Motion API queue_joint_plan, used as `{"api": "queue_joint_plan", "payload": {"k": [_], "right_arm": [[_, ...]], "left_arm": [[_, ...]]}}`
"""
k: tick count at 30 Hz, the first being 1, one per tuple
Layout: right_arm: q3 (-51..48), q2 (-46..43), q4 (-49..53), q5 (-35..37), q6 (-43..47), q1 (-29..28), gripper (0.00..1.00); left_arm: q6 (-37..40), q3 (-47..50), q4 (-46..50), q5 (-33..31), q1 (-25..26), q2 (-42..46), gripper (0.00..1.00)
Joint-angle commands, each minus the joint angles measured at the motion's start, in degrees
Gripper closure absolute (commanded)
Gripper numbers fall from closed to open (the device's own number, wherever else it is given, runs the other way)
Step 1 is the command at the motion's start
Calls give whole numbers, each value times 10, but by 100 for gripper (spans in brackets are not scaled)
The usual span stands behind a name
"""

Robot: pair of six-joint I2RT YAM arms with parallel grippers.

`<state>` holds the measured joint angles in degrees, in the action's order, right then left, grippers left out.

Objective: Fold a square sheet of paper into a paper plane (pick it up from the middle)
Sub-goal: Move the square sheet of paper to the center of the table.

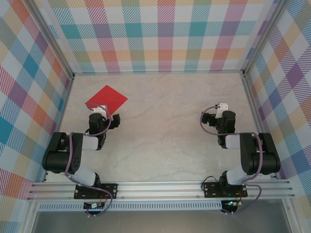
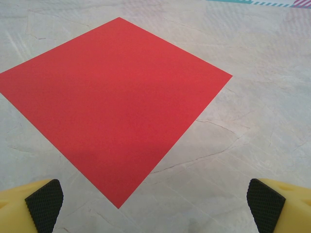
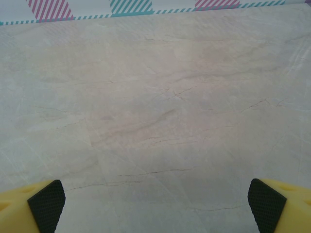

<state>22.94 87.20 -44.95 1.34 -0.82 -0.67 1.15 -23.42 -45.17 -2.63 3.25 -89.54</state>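
Left pincer (image 2: 155, 208) spread wide and empty, hovering just short of the square sheet of paper (image 2: 114, 102). Right pincer (image 3: 155, 208) likewise spread, over bare counter (image 1: 165, 126), well apart from the sheet.

Sheet lies flat on the left-rear part of the counter.

Progress: nothing done. No crease, no lift; pickup from the middle and every fold remain.

Orientation: sits as a diamond, one corner aimed at the left pincer, the opposite corner away from it. Square, so no long axis.
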Motion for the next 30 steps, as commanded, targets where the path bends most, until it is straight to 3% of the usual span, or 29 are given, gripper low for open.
{"api": "queue_joint_plan", "payload": {"k": [1, 5, 9, 13, 15, 22, 30], "right_arm": [[18, -2, 11, -29, 5, 3, 0], [67, -57, 156, 3, -12, 2, 0], [149, -107, 358, 47, -114, 2, 0], [236, -99, 510, 12, -185, -1, 0], [264, -96, 555, -10, -211, -8, 0], [290, -99, 613, -51, -272, -32, 0], [290, -96, 630, -58, -286, -91, 0]], "left_arm": [[11, -8, -9, 2, 3, 3, 0], [2, -21, 57, -13, 3, 56, 0], [-49, -86, 244, -48, 3, 128, 0], [-127, -203, 445, -70, 4, 134, 0], [-159, -263, 518, -70, 3, 106, 0], [-249, -418, 634, -70, 2, -60, 5], [-307, -603, 708, -64, 3, -266, 8]]}}
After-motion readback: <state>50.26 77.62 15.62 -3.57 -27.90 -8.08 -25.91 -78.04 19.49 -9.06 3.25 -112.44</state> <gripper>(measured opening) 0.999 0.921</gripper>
